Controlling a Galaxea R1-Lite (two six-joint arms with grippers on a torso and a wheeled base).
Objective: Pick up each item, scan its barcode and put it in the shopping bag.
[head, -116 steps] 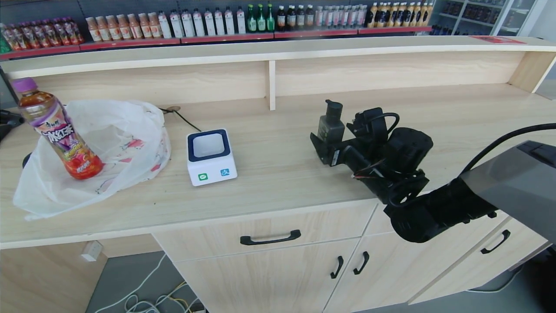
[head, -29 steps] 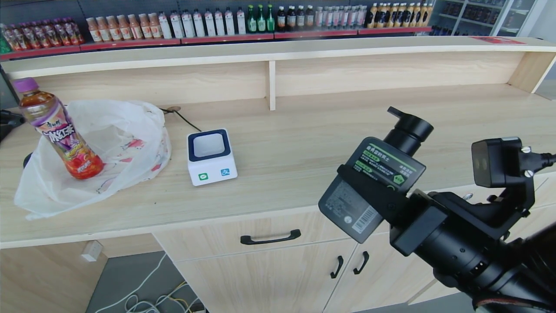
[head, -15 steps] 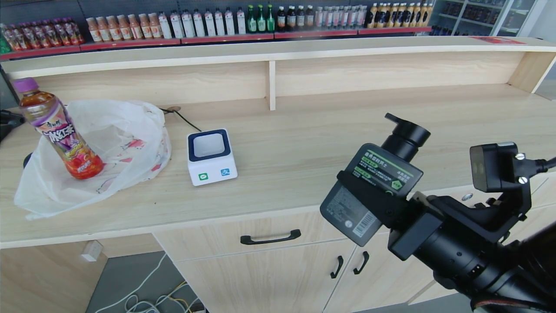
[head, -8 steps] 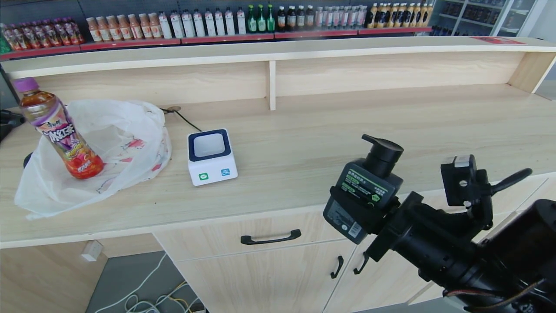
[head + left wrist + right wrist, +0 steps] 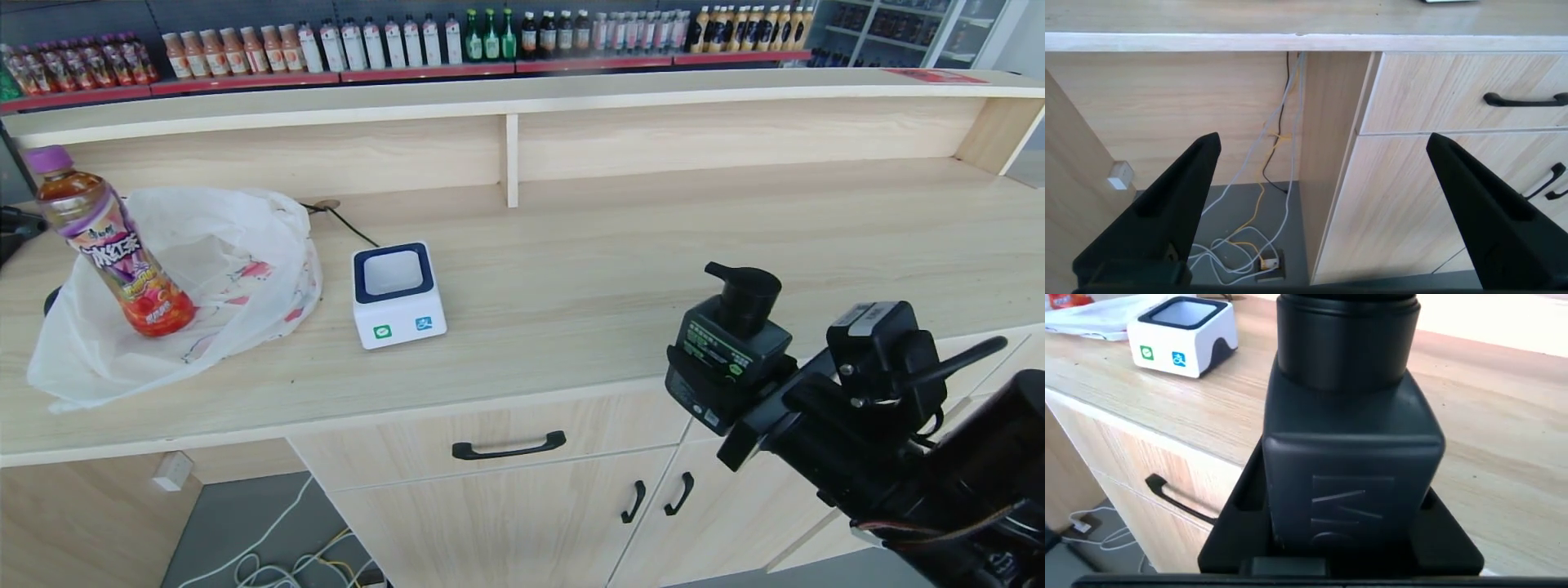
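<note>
1. Shelves of drink bottles (image 5: 490, 37) line the wall behind a pale wooden counter (image 5: 571, 269) in the head view. At the counter's left a white shopping bag (image 5: 253, 261) lies crumpled. A tea bottle (image 5: 106, 245) with a purple cap leans on it, and I cannot tell whether it sits inside the bag or on top. A white scanner (image 5: 397, 294) with a dark-rimmed window stands just beside the bag.
2. At the right of the same view, the right claw (image 5: 731, 388) is clamped around a black pump bottle (image 5: 732, 343). It holds the bottle off the counter, above the front edge and well apart from the scanner. The claw hides much of the bottle's body. The green-banded label is too small to read, and a white patch peeks out at the lower corner.
3. The left wrist view shows the left claw (image 5: 1323, 143) with its fingers spread wide and nothing between them. It is low before the cupboard fronts, under the counter's edge. Cables (image 5: 1249, 245) trail on the floor, and a drawer handle (image 5: 1527, 100) is cut off at the frame.
4. The right wrist view shows the pump bottle close up, with its pump head cropped. Its raised lettering is half hidden by the claw. The scanner sits farther along the counter and shows two small coloured icons.
</note>
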